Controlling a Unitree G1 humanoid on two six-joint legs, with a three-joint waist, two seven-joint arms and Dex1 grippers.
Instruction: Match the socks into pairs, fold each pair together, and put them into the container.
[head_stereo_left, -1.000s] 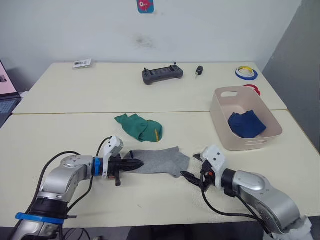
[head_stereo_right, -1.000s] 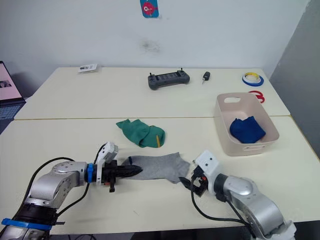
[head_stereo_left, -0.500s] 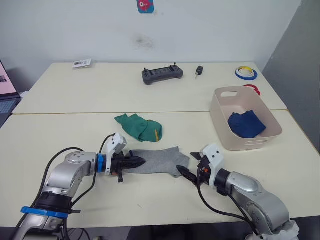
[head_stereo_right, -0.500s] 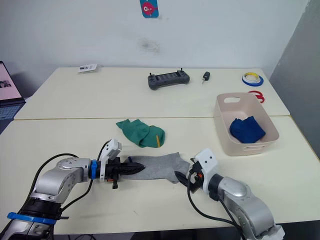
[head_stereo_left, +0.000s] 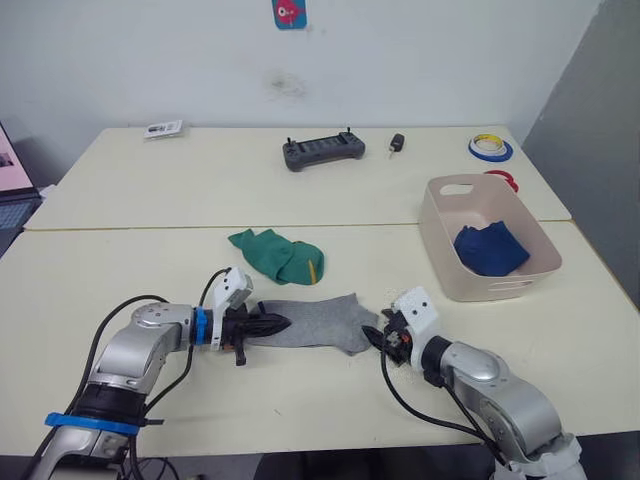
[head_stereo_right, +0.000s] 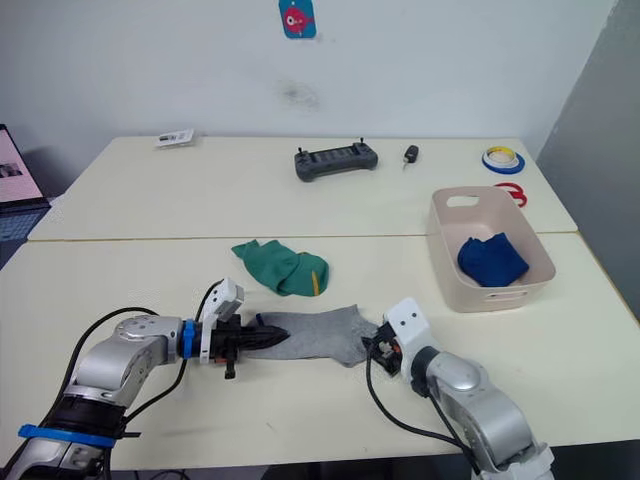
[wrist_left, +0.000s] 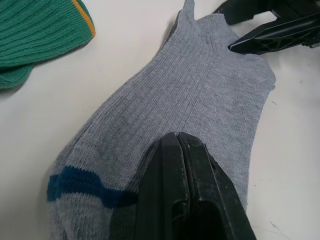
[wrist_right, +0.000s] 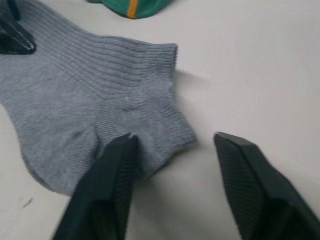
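Nearest the camera, a grey sock (head_stereo_left: 318, 323) flat on the cream table (head_stereo_left: 150, 215), stretched between two grippers, so taking that sock as the marker for everything else. At its banded end, toward the robot's left, left gripper (head_stereo_left: 268, 324) pinched tight, black fingers (wrist_left: 182, 195) pressed together on top of the grey fabric just past a dark blue stripe (wrist_left: 82, 187) in the left wrist view. At the opposite end of the grey sock, right gripper (head_stereo_right: 374, 349) half open and closing, one finger (wrist_right: 107, 180) resting on the ribbed heel edge, the other on bare tabletop just beside the cloth, nothing clamped between them. Just beyond the grey sock, close but not touching, green socks (head_stereo_left: 280, 256) in a rumpled heap with a small yellow mark (head_stereo_left: 314, 268) showing on the side nearer the grey one. Farther off to the right of the grey sock, well apart, the pale pink container (head_stereo_left: 440, 262) standing upright with a slot handle at its far wall, and inside it a folded dark blue pair (head_stereo_left: 490, 248) lying on the floor of the tub. Far beyond the grey sock, across the table seam, a dark handheld controller (head_stereo_left: 322, 151), a small black key fob (head_stereo_left: 397, 142) beside it, tape rolls (head_stereo_left: 491, 148) past the container toward the far right corner, and a small card (head_stereo_left: 163, 127) at the far left, all under a blue sticker (head_stereo_left: 290, 12) on the wall
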